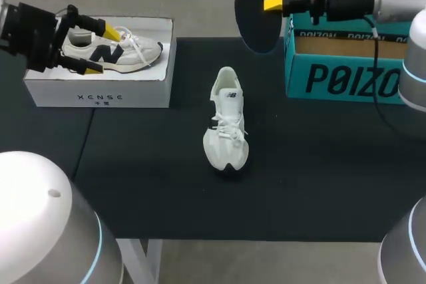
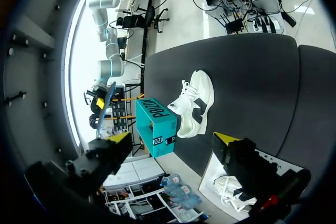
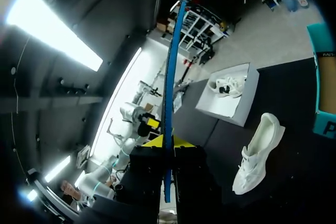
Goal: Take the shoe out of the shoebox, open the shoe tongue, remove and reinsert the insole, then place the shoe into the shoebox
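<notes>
The right gripper [image 1: 269, 3] is clamped on the insole [image 1: 256, 11], pinching it near one long edge and holding it up in the air at the far right, above the left end of the teal shoebox [image 1: 346, 78]. In the right wrist view the insole stands edge-on between the fingers, thin as a blade. The left gripper [image 1: 100, 49] hangs at the far left with its fingers spread wide and nothing held, over the white box [image 1: 100, 94] in which a second shoe [image 1: 133, 51] lies.

The white shoe [image 1: 226, 124] stands upright near the middle of the table [image 1: 319, 164], well apart from both boxes, toe towards the near edge and heel towards the far one. As I judge it, the first half of the task is done: the shoe is out and the insole is pulled. How far back the tongue is folded I cannot tell. Putting the insole back in and returning the shoe to the shoebox are left to do.

The insole is a flat, dark, foot-shaped sheet with a blue edge, probably foam that flexes easily. The white shoe is soft in the upper with loose laces and a thick rounded sole. The teal shoebox is open-topped cardboard with straight walls; the white box is the same kind. The table wears a matte black covering.
</notes>
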You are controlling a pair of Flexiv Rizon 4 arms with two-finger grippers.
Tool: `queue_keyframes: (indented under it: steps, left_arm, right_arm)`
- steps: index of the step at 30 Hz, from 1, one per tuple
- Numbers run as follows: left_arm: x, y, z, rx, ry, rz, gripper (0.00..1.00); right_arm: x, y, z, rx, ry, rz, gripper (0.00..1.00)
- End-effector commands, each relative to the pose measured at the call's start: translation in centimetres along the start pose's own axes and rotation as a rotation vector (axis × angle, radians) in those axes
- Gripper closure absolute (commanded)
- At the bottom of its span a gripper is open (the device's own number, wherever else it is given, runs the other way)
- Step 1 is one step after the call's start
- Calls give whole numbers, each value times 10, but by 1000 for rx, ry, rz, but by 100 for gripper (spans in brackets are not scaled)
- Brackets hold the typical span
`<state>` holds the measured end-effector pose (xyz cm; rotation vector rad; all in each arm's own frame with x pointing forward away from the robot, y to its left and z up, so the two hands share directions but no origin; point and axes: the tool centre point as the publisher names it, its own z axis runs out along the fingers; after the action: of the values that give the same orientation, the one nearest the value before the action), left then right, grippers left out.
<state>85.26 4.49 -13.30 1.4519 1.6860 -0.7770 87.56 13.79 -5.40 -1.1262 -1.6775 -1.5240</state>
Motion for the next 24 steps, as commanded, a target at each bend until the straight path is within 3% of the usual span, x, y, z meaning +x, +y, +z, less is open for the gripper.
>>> queue_keyframes:
  steps: [1,8,24]
  left_arm:
    - [0,-1,1,-3,0,2,0]
    - [0,-1,1,-3,0,2,0]
    - [0,-1,1,-3,0,2,0]
  right_arm:
    - [-7,5,5,3,25,-33,100]
    - [-11,15,13,79,76,-205,100]
    - [-11,15,13,79,76,-205,100]
